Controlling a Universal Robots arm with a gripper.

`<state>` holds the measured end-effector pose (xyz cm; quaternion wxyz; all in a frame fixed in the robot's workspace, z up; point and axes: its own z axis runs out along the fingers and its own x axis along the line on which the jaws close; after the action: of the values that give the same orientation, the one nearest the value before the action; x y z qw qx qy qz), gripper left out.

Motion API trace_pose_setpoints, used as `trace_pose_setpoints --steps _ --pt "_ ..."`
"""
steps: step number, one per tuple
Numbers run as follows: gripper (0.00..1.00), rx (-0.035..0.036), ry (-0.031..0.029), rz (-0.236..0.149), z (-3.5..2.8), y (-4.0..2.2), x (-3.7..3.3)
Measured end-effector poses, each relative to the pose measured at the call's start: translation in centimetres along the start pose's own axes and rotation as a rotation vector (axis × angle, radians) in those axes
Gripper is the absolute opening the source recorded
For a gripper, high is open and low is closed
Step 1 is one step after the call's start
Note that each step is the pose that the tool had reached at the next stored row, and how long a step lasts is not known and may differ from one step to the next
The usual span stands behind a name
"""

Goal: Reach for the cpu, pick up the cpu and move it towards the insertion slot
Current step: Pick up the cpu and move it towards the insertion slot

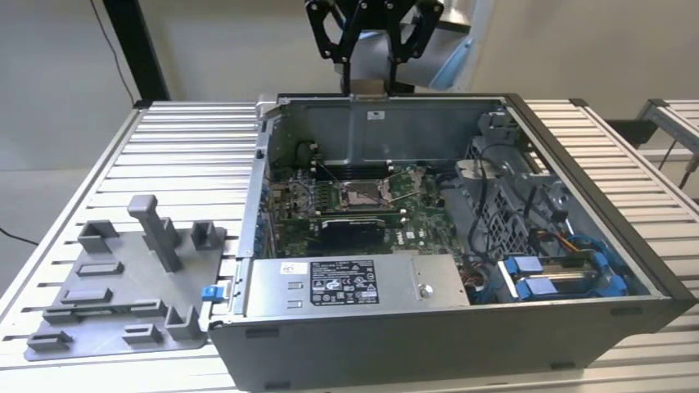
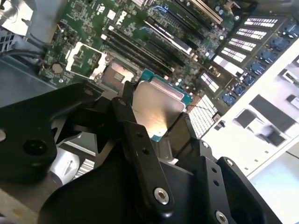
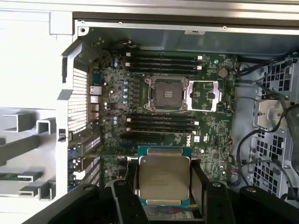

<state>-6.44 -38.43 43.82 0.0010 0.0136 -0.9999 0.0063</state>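
The black gripper pinches the small, square, silvery-topped cpu by two opposite edges, holding it in the air over the open grey metal computer case. The insertion slot, a shiny metal-framed square socket with a brownish centre, lies uncovered on the green motherboard, well apart from the cpu. A grey plastic tray rests on the slatted metal table beside the case.

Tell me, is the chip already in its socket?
No, the gripper holds the cpu apart from the insertion slot, whose centre is bare.

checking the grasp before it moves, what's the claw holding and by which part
The claw holds the cpu, clamped by its two opposite side edges.
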Motion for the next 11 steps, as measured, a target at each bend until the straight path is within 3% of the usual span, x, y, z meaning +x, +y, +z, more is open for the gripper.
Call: trace_pose_setpoints --steps 7,11 --pt "0.0 -0.0001 -0.0009 0.0 0.27 1.27 0.5" --pt "0.0 0.0002 -0.0053 0.0 0.33 1.37 0.53"
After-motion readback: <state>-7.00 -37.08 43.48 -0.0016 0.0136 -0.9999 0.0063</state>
